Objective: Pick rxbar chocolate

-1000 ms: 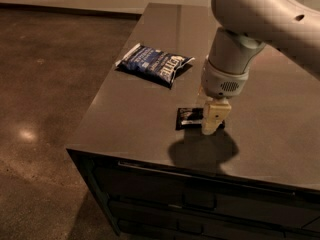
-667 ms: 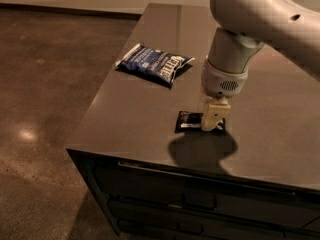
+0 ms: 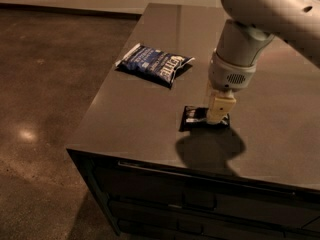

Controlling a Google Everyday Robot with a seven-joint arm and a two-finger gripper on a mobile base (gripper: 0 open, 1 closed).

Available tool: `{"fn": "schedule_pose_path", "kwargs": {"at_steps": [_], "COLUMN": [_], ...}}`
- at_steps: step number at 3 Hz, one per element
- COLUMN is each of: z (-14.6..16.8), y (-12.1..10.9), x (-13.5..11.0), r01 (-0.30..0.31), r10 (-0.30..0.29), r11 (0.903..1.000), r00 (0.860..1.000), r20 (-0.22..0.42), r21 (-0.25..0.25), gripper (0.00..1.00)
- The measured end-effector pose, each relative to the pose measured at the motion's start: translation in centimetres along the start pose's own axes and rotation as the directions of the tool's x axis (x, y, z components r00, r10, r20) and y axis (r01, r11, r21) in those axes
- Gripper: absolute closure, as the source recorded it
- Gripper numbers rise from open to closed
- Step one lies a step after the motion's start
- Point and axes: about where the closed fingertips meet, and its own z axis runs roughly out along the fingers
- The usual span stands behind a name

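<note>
The rxbar chocolate (image 3: 192, 118) is a small flat black bar with white lettering, lying on the dark table top (image 3: 135, 119) near its front edge. My gripper (image 3: 218, 112) points straight down from the white arm (image 3: 265, 19) and sits on or just over the right part of the bar, hiding that part. The bar's left end shows beside the gripper. The bar looks flat on the table.
A dark-blue crinkly chip bag (image 3: 154, 64) lies on the table behind and to the left of the bar. The table's left and front edges are close, with drawer fronts (image 3: 200, 199) below and brown floor (image 3: 45, 84) to the left.
My gripper has shifted slightly right and up over the bar. The bar has moved slightly with it, and the chip bag has stayed where it was.
</note>
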Motion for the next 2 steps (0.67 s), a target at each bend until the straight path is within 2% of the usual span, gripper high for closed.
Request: {"fn": "schedule_pose_path", "kwargs": {"at_steps": [1, 2], "z": [-2.7, -6.5], "y": [-0.6, -1.1], "x": [-0.6, -2.0], "r01": [-0.013, -0.002], "r10": [0.012, -0.004], "r11": [0.9995, 0.9978], "r00": [0.999, 0.995], "r20": [0.041, 0.095], "r21": [0.028, 0.067], "gripper": [1.00, 1.00]}}
